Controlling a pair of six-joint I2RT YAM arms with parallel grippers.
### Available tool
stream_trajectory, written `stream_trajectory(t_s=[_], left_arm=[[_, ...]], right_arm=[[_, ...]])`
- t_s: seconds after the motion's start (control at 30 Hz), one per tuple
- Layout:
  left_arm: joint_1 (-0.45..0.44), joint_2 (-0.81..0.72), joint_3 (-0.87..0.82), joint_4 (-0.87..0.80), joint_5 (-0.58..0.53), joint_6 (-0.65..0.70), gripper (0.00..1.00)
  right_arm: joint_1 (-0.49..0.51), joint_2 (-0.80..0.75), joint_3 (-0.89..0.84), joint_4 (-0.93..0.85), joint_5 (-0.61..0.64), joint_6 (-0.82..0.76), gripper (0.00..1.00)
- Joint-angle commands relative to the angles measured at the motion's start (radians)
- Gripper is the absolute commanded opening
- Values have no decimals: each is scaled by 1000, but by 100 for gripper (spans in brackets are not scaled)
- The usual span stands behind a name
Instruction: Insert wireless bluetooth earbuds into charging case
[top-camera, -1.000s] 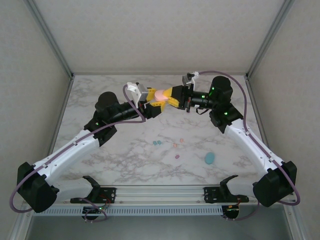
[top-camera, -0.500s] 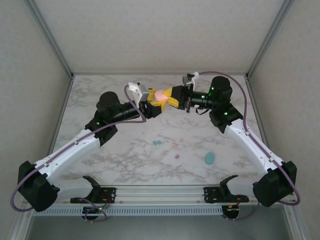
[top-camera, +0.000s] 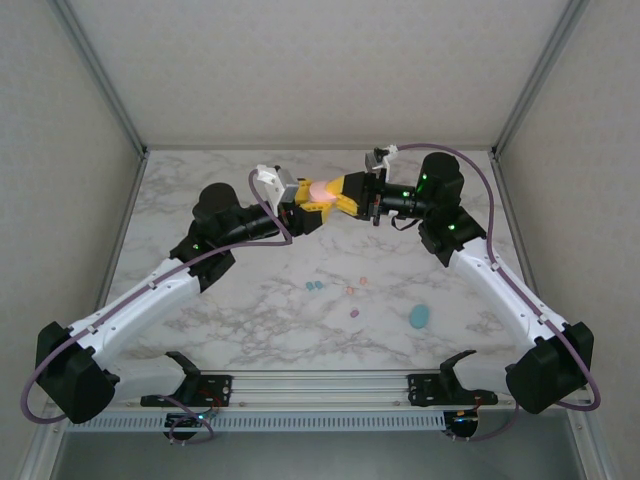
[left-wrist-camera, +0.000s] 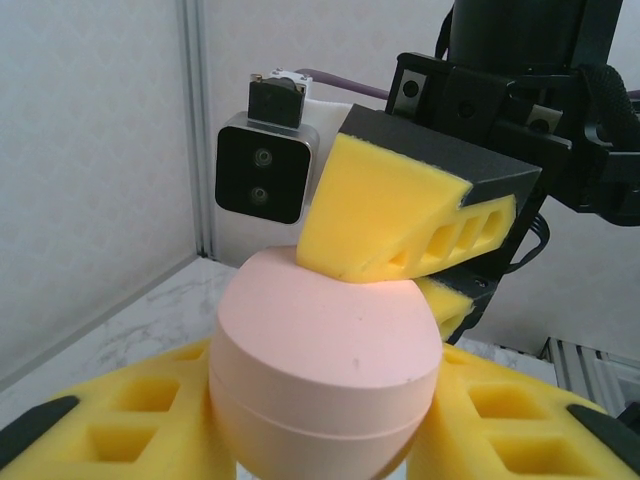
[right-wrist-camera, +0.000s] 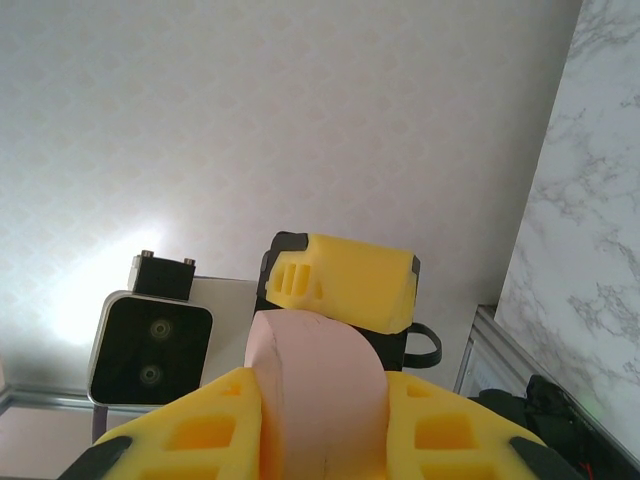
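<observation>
Both arms are raised over the far middle of the table (top-camera: 230, 310), tips meeting in the air.

Pink charging case (top-camera: 319, 188): held between the two pincers, clear of the table. The lid is down, and its seam runs round the body in the left wrist view.

Right pincer (top-camera: 333, 190): clamped on the case, with one yellow foam finger on each side of it.

Left pincer (top-camera: 309, 206): approaches from the opposite side. Its foam fingers lie against the case's two lower flanks, so it grips the case as well.

The earbuds lie loose on the marble near the table's middle, none of them in a case:
- teal earbuds (top-camera: 310, 285), two side by side
- peach earbuds (top-camera: 364, 280), two, just right of the teal ones
- purple earbud (top-camera: 354, 313), nearer the arm bases

Teal charging case (top-camera: 419, 317): on the table, right of the earbuds and apart from them.
</observation>
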Motion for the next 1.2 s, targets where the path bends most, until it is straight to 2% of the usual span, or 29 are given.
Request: stream_trajectory(t_s=[0.0, 0.27, 0.37, 0.43, 0.67, 0.77, 0.9, 1.03, 1.17], left_arm=[[0, 5, 40, 8, 10, -2, 36], [0, 9, 44, -15, 14, 6, 30], [0, 9, 41, -17, 13, 4, 28], [0, 6, 35, -14, 13, 3, 28], [0, -8, 14, -8, 15, -8, 28], [0, -12, 5, -6, 16, -15, 28], [0, -19, -14, -4, 13, -20, 28], [-1, -25, -31, 12, 11, -38, 28], [-1, -25, -44, 35, 15, -57, 28]], right_arm=[[10, -27, -9, 1, -3, -27, 11], [11, -34, 16, -119, 23, -103, 20], [11, -37, 26, -147, 28, -126, 25], [11, -42, 37, -175, 37, -143, 33], [11, -48, 53, -223, 53, -180, 37], [10, -54, 78, -269, 66, -224, 48], [11, -83, 129, -424, 153, -386, 59], [11, -109, 177, -566, 206, -575, 60], [10, -112, 194, -630, 229, -629, 63]])
